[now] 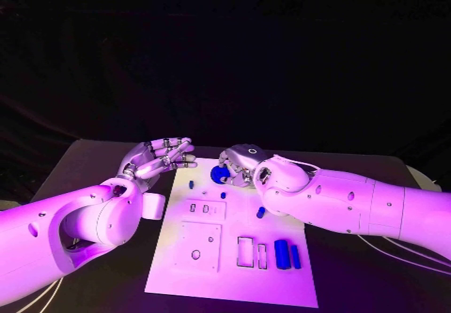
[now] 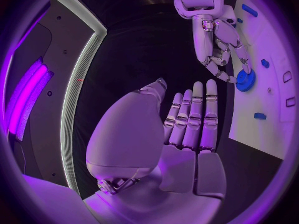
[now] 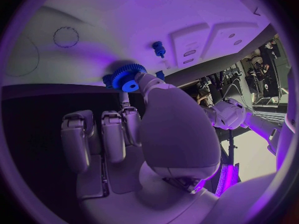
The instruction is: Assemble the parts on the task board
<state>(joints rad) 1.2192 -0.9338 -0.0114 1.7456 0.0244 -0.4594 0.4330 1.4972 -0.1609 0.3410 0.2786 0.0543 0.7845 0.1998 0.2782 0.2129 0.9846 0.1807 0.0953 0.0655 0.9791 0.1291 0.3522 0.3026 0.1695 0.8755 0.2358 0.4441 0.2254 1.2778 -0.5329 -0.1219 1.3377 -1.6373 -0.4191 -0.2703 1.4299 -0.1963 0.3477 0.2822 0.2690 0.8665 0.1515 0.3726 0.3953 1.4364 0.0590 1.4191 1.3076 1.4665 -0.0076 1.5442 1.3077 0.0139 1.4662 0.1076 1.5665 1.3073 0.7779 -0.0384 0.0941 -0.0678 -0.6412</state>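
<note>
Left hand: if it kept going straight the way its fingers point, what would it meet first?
Probably the right hand at the blue toothed gear by the white task board; the left hand is open, and depth is unclear.

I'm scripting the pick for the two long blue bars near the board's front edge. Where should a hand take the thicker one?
Judging by its pose, pinch the thicker blue bar across its long sides at mid-length, coming from above: it lies flat on the task board. The thinner bar lies close alongside, so fingers must go in narrowly.

My left hand (image 1: 160, 158) raised, empty, fingers straight and close together, my right hand (image 1: 240, 164) bent downward, thumb and a fingertip pinching the blue gear (image 1: 220, 174), other fingers curled in
</note>
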